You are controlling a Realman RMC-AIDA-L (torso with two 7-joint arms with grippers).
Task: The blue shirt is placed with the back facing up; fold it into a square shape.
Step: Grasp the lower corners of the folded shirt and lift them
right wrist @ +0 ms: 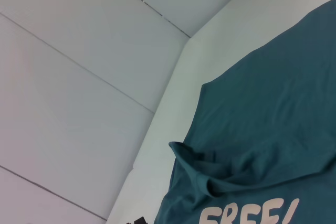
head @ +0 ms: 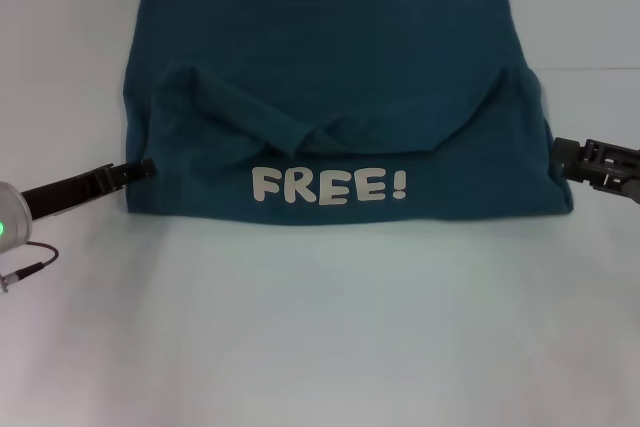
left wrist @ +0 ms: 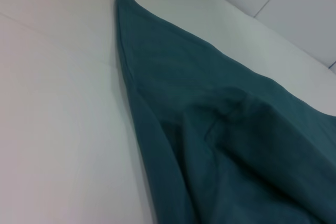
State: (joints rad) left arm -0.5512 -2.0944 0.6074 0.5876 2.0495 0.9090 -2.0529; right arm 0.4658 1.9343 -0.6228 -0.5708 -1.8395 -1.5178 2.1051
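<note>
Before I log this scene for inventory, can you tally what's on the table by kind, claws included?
Blue shirt, partly folded, "FREE!" lettering showing: 1
Robot claws, left claw at the shirt's left edge, right claw at its right edge: 2
White table: 1
Total: 4

**One word on the shirt**

The blue shirt (head: 330, 67) carries cream block lettering reading "FREE!" (head: 329, 185) on its near folded panel. In the right wrist view only "FREE" and part of the exclamation mark show. No other text can be read.
</note>
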